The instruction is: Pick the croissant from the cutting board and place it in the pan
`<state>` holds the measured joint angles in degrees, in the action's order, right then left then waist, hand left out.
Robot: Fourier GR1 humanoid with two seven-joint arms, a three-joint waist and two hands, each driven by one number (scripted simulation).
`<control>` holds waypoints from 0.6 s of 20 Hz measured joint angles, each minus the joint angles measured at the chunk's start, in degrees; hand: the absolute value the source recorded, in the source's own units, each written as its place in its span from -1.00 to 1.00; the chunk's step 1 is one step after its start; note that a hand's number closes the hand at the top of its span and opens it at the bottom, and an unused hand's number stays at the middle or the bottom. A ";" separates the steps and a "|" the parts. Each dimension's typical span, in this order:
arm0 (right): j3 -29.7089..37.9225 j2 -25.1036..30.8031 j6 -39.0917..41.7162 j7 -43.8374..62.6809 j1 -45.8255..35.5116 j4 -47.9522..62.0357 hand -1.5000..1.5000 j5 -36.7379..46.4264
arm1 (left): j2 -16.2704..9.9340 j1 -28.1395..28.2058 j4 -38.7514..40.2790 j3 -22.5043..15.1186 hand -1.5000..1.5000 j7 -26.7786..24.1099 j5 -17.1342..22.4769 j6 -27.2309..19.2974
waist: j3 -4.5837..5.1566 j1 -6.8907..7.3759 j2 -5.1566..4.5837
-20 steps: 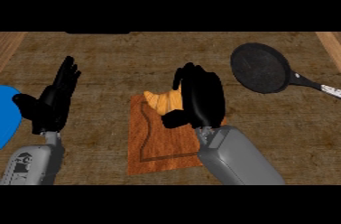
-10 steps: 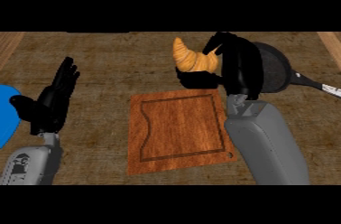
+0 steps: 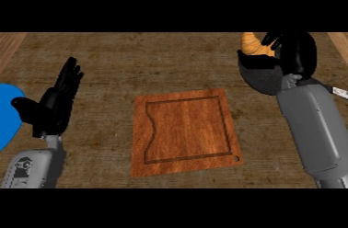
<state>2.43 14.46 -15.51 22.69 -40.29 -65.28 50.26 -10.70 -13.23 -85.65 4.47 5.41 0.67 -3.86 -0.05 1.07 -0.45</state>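
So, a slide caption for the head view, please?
Right hand holds the croissant over the pan.

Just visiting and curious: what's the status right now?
Right hand curled round croissant, above pan. Left hand open, resting at left. Cutting board bare. Nothing in the way.

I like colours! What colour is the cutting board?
The cutting board is reddish-brown wood with a darker groove, seen in the head view.

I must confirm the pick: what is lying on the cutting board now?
Nothing lies on the board; its whole top shows. The croissant is in the right hand, above the pan.
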 measured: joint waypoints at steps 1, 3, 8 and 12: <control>0.73 1.16 -1.31 -1.85 -0.38 2.90 1.00 0.47 | 0.29 -0.65 0.07 -0.24 0.00 0.23 -0.22 -0.29 | 0.00 0.11 -0.09; 2.68 3.72 -3.10 -5.07 -2.49 9.33 1.00 0.78 | 0.44 -0.94 0.57 -0.33 0.00 -0.10 -0.38 -0.28 | -0.01 0.51 -0.27; 7.68 7.62 -9.77 -14.88 -5.78 24.89 1.00 -0.46 | 0.50 -1.57 0.42 -0.43 0.00 0.15 -0.13 0.21 | -0.07 1.38 -0.60; 11.06 9.91 -13.02 -20.62 -9.00 35.03 1.00 -1.83 | 0.74 -2.53 0.79 -1.00 0.00 0.41 -0.38 0.49 | -0.13 2.21 -0.97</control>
<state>13.49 24.37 -28.53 2.06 -49.29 -30.25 48.42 -9.96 -15.75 -84.86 3.47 5.83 0.29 -3.38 -0.18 3.28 -1.43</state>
